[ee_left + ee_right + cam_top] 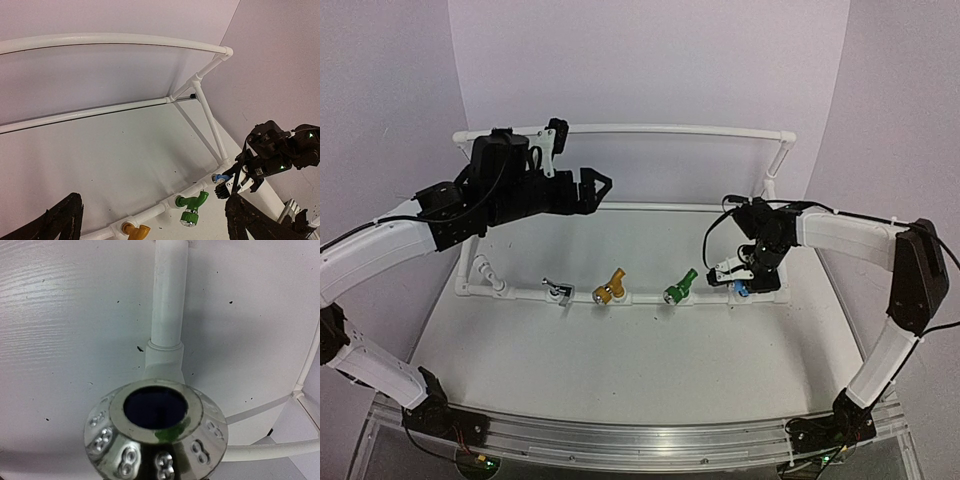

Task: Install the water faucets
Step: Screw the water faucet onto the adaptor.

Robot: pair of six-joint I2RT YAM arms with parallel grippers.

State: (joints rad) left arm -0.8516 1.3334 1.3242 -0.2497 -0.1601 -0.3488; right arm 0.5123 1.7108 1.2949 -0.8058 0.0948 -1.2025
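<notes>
Four faucets sit along the front pipe of the white PVC frame [650, 297]: silver [557, 290], yellow [610, 289], green [680, 288] and blue [741, 289]. My right gripper [734, 276] is shut on the blue faucet [220, 177] at its socket on the pipe. In the right wrist view the faucet's round metallic nozzle [156, 432] fills the bottom, with my own fingers out of sight. My left gripper [603, 183] is open and empty, raised high over the frame's back left. Its dark fingers [64, 220] stand wide apart. The green [192, 205] and yellow [134, 231] faucets show below it.
A white elbow fitting [485, 272] stands at the left end of the front pipe. The frame's top rail [670, 129] and back rail [90, 113] run across the back of the white tabletop. Purple walls close in behind and on both sides.
</notes>
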